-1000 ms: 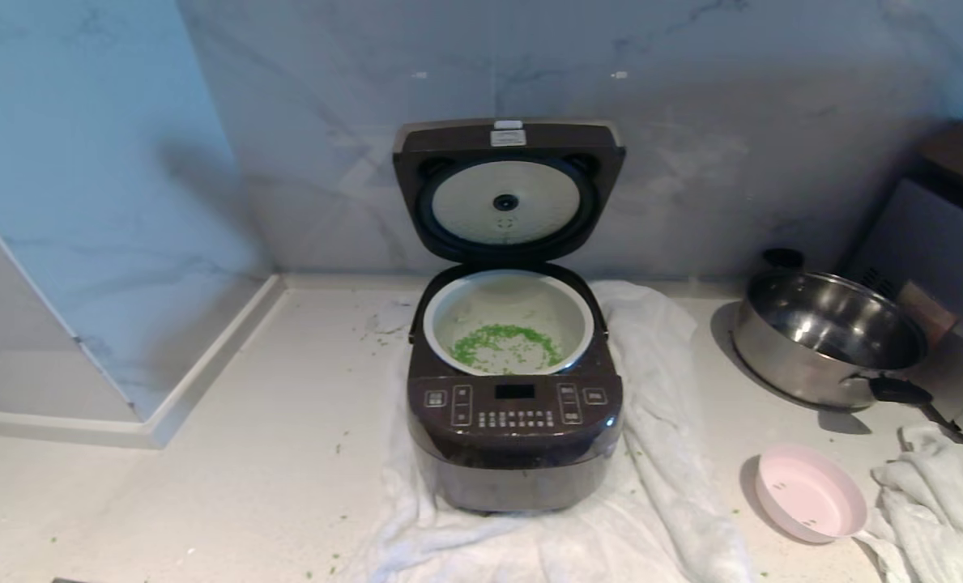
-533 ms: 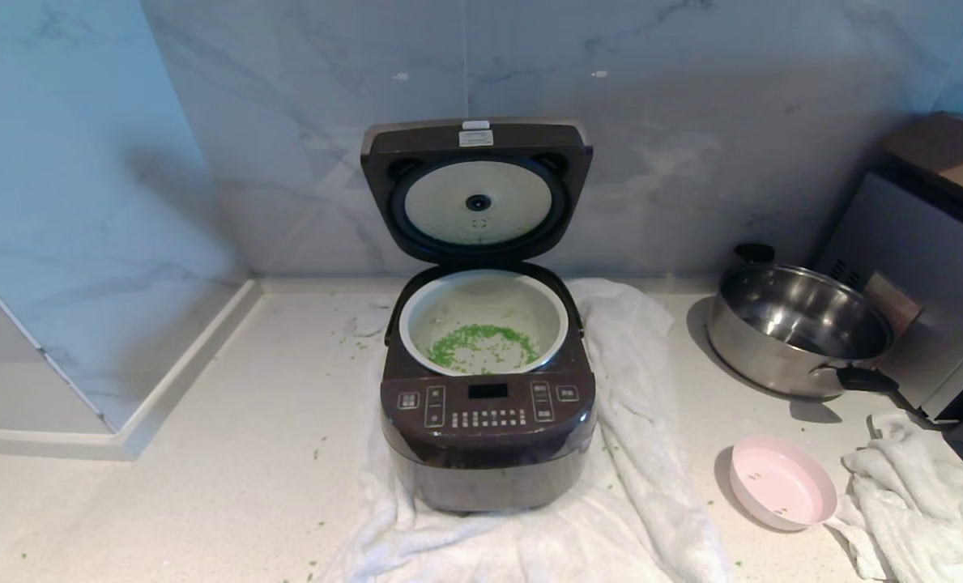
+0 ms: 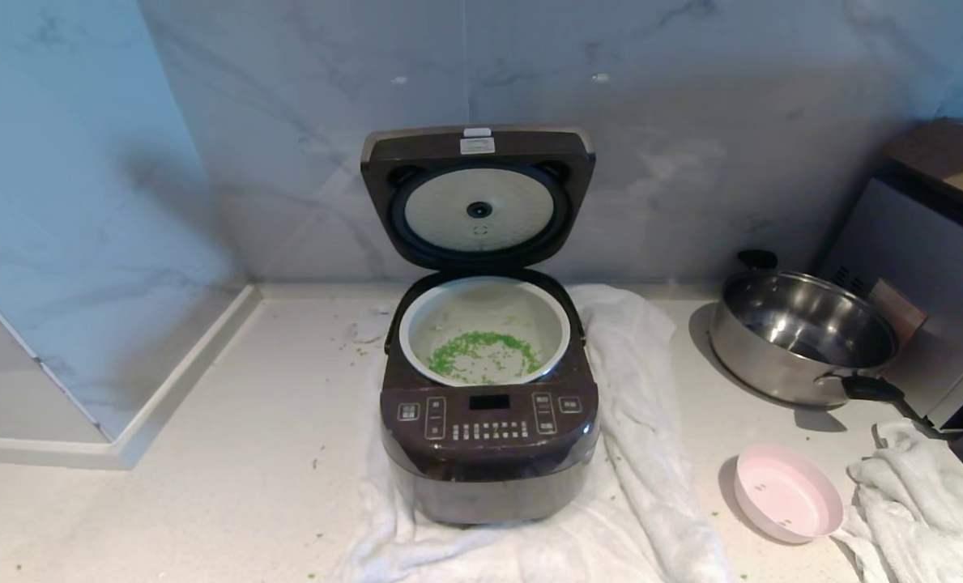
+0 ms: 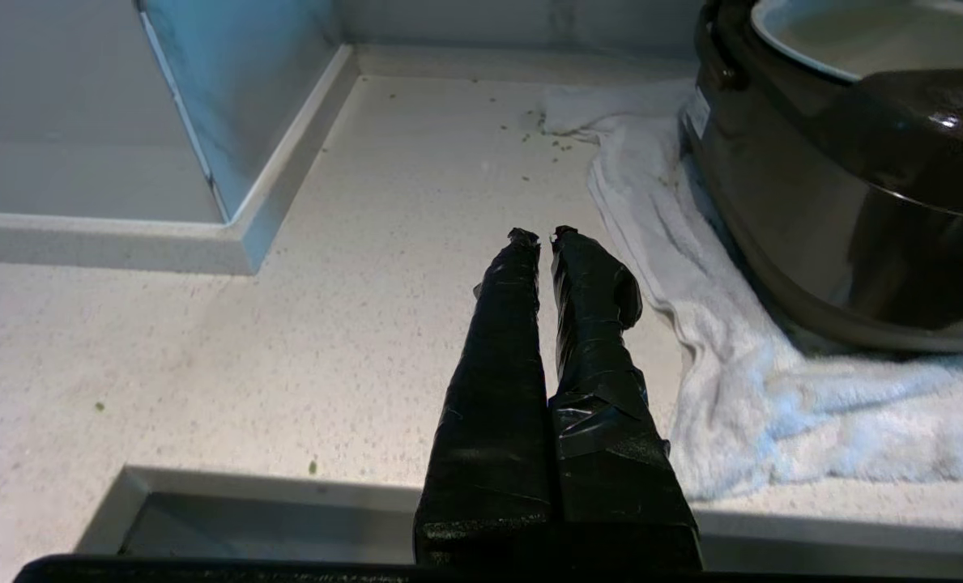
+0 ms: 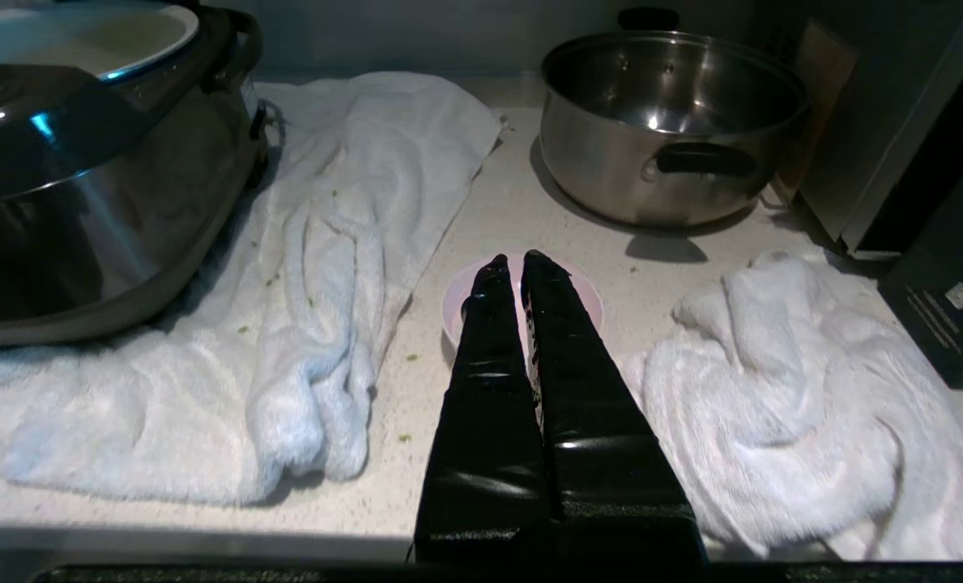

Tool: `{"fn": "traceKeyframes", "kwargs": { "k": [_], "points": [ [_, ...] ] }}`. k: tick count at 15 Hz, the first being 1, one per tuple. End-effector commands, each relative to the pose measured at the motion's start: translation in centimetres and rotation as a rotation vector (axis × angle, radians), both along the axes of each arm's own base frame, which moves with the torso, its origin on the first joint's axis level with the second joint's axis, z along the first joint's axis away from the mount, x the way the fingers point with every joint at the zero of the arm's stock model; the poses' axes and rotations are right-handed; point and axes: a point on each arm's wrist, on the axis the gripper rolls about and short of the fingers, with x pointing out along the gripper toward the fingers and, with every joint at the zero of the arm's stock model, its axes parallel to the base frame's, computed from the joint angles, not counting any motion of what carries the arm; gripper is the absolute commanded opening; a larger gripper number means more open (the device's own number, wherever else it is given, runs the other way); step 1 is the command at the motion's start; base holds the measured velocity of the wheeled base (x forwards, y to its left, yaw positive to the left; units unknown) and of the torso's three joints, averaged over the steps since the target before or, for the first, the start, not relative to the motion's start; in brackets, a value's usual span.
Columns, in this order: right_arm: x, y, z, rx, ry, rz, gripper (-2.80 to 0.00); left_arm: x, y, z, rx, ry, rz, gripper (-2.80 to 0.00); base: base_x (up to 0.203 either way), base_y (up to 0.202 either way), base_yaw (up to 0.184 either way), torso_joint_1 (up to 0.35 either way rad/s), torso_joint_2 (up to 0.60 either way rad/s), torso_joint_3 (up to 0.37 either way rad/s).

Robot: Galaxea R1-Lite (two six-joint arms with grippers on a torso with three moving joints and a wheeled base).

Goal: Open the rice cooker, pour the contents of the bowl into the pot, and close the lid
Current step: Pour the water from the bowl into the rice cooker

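Both arms are hanging low at the desk (image 3: 230,453) edge as I am watching: the rice cooker (image 3: 489,429) is sitting on a white towel (image 3: 643,486) mid-desk, its lid (image 3: 478,194) standing upright against the wall, the pot (image 3: 483,330) holding the contents (image 3: 481,355) as a green scatter. I am seeing the steel pan (image 3: 805,340) far right, the bowl (image 3: 787,504) lying nearly empty before it, and left tool (image 4: 538,236) and right tool (image 5: 512,259) each pressed together, holding nothing.
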Motion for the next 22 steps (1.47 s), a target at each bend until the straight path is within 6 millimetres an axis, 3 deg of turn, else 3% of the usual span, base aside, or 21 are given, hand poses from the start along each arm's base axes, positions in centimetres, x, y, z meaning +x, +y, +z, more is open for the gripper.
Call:
{"fn": "traceKeyframes", "kwargs": {
  "k": [1, 5, 16, 19, 22],
  "points": [
    [0.1, 0.0, -0.4, 0.0, 0.016, 0.001, -2.8, 0.1, 0.0, -0.3, -0.001, 0.009, 0.0, -2.8, 0.187, 0.0, 0.0, 0.002, -0.01, -0.004],
    [0.1, 0.0, -0.4, 0.0, 0.014, 0.001, -2.8, 0.1, 0.0, -0.3, -0.002, 0.009, 0.0, -2.8, 0.177, 0.0, 0.002, 0.011, 0.0, -0.003],
    [0.0, 0.0, -0.2, -0.028, 0.012, -0.007, -2.8, 0.1, 0.0, -0.3, -0.002, 0.009, 0.0, -2.8, 0.0, 0.0, 0.0, 0.0, 0.0, 0.0],
    [0.5, -0.1, 5.1, 0.029, 0.026, -0.025, -2.8, 0.1, 0.0, -0.3, 0.0, 0.009, -0.001, -2.8, 0.0, 0.0, 0.0, 0.0, 0.0, 0.0],
    [5.1, -0.1, 9.7, 0.126, 0.216, -0.058, -2.8, 0.1, 0.0, -0.3, 0.0, 0.009, -0.001, -2.8, 0.0, 0.0, 0.0, 0.0, 0.0, 0.0]
  ]
}}
